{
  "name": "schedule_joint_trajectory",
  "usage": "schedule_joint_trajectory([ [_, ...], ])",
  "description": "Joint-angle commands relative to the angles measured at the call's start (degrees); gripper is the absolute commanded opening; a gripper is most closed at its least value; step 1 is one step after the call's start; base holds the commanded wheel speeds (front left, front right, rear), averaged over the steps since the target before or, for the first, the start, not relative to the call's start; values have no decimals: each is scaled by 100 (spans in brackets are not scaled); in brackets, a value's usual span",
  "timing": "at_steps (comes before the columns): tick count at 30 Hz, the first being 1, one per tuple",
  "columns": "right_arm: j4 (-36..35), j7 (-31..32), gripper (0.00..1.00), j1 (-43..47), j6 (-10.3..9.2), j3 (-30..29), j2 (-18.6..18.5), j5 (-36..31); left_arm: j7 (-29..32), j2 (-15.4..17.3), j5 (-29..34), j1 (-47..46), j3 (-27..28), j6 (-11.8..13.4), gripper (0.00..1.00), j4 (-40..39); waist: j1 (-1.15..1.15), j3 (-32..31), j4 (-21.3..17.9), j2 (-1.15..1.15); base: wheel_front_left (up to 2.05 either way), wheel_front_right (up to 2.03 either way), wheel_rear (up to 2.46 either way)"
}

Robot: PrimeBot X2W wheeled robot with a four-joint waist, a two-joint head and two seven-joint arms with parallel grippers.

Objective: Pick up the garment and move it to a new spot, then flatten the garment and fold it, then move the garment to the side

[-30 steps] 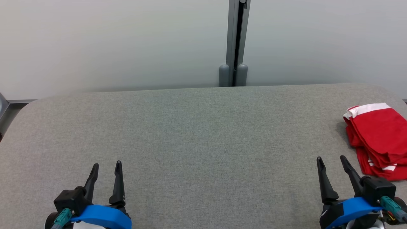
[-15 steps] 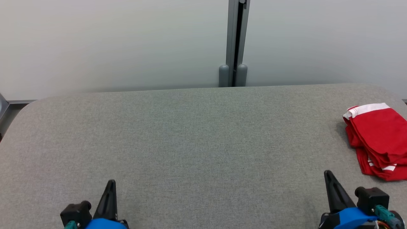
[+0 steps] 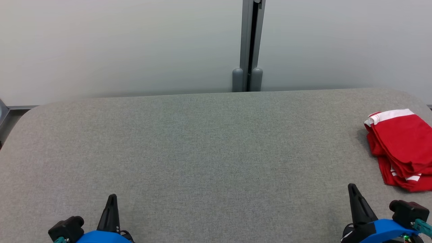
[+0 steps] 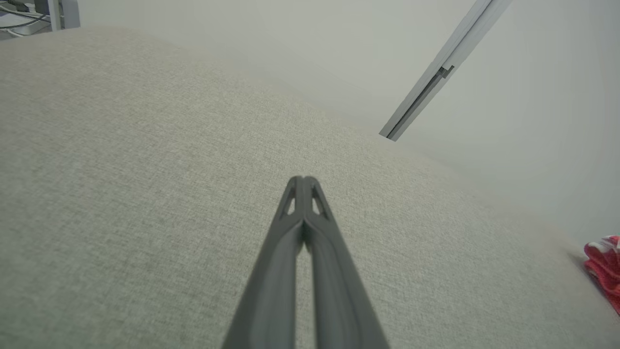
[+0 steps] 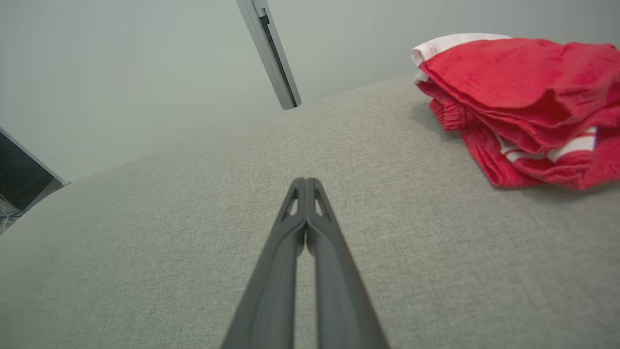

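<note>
Both grippers are clamped shut on nothing. The left gripper [image 3: 112, 199] is near-left and the right gripper [image 3: 352, 189] near-right, tips pressed together over the bare grey fabric table [image 3: 202, 141].

The red garment [image 3: 400, 145] with white trim sits as a folded stack at the right side of the table. It's well apart from the left gripper, and near the right gripper but not touching it.

This reads as fold done and garment parked aside, so likely at or near task end.

Risks:
- The stack runs past the head view's right edge, so I can't tell its margin to the table edge. A nudge could tip it off.
- The layers look loose and uneven. A rightward swing of the right gripper could snag them and undo the fold.
</note>
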Motion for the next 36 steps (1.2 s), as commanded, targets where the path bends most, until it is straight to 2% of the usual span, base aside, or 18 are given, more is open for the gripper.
schedule_joint_trajectory([
  [1,-123,37,0,-150,0,-27,-5,207,39,27,-172,-186,58,-6,0,-132,0,1,1,0,0,0,0],
  [36,-306,602,0,-336,0,-112,28,3309,799,-99,-2792,-341,475,-21,0,-650,-1,35,5,0,0,0,0],
])
